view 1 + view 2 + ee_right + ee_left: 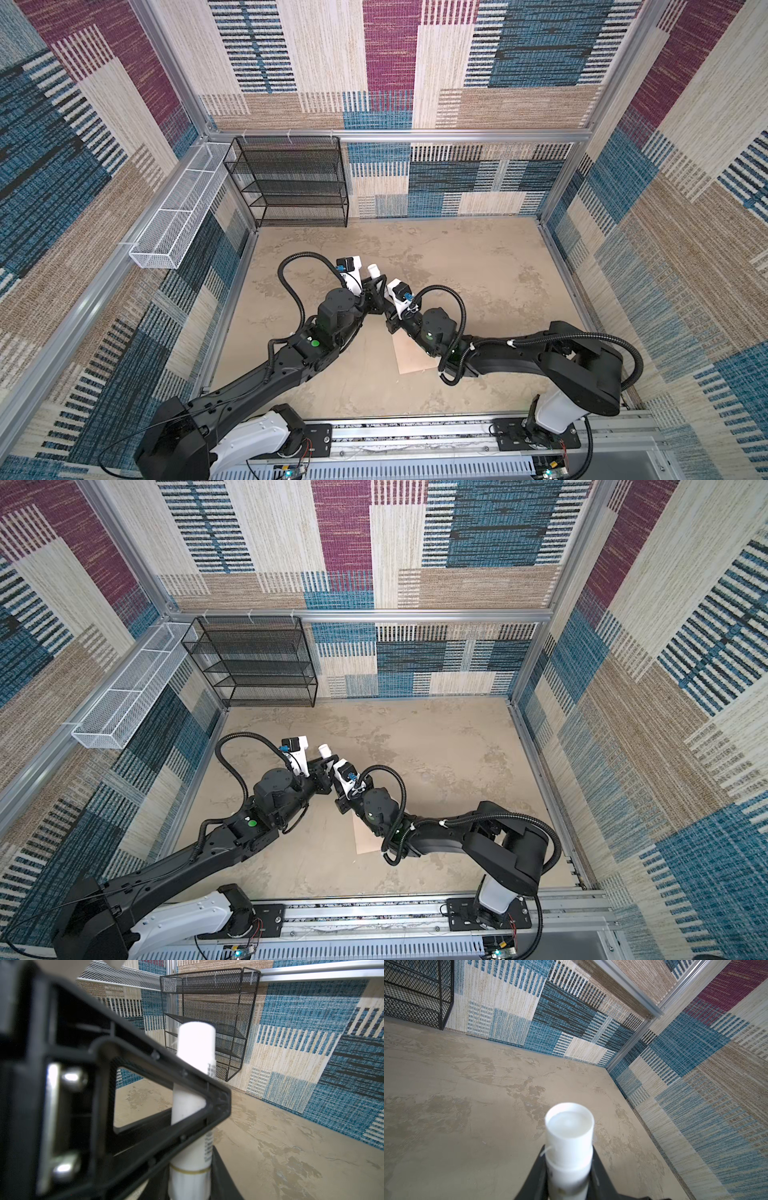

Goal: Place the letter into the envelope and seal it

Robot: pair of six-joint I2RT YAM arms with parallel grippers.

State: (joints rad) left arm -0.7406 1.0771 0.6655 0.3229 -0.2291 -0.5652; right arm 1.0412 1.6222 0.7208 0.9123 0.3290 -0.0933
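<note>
The pale peach envelope (415,358) (367,840) lies flat on the table, partly under my right arm. The letter is out of view. A small white tube (374,271) (325,751) is held up over the table between both grippers. My left gripper (375,284) (569,1167) is shut on the tube (569,1124) near its wide end, which points away. My right gripper (384,305) (190,1178) is shut on the tube's (195,1053) other end, near a thin yellow ring. A left gripper finger (158,1076) crosses in front of the tube in the right wrist view.
A black mesh shelf rack (291,183) (209,1022) stands against the back wall at the left. A white mesh basket (174,224) hangs on the left wall. Patterned walls with aluminium posts enclose the beige table (478,270) on three sides.
</note>
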